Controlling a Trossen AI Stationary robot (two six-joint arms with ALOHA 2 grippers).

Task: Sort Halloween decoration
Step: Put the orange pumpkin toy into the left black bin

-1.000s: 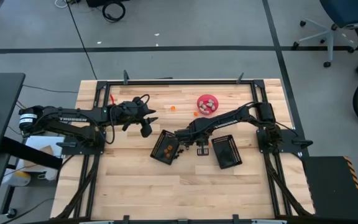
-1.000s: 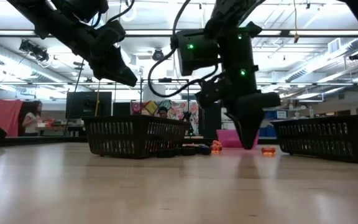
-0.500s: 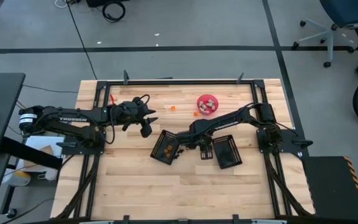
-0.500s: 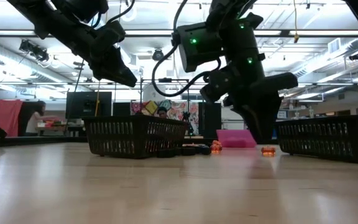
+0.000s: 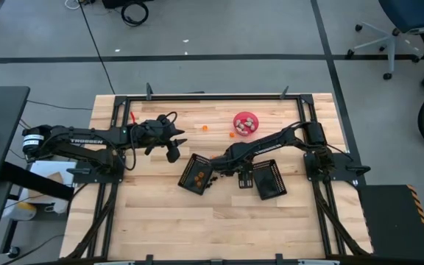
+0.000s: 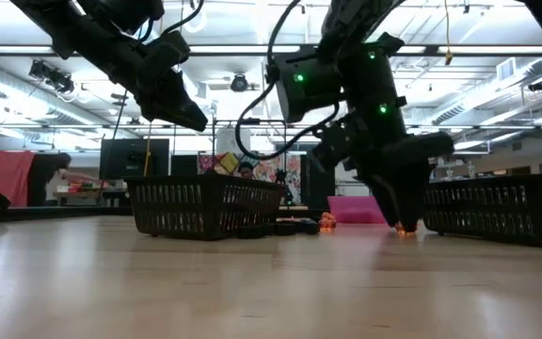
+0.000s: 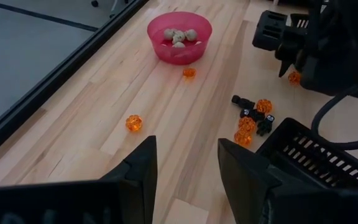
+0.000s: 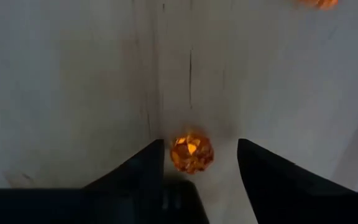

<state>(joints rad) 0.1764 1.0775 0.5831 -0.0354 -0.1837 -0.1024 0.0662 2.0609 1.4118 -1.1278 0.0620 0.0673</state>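
High view: right gripper (image 5: pixel 239 177) is down on the table in the gap between the two black mesh baskets (image 5: pixel 196 174), left arm parked upper left with its gripper (image 5: pixel 173 149) hovering clear of the work. Against a second ago the right gripper has slid toward the right-hand basket (image 5: pixel 268 179).

Low view: right gripper (image 6: pixel 398 215) nearly at the tabletop, tips over an orange piece (image 6: pixel 406 229) — earlier it hung further left, well short of it.

Left wrist: fingers (image 7: pixel 138 174) spread, nothing between them; loose orange pieces (image 7: pixel 133 122) lie near the pink bowl (image 7: pixel 199 46) and black ones beside the basket.

Right wrist: jaws apart, straddling an orange pumpkin piece (image 8: pixel 191 153) on the wood. Step looks like pick approach — next move needs a short drop, then close squarely so the round piece doesn't squirt out
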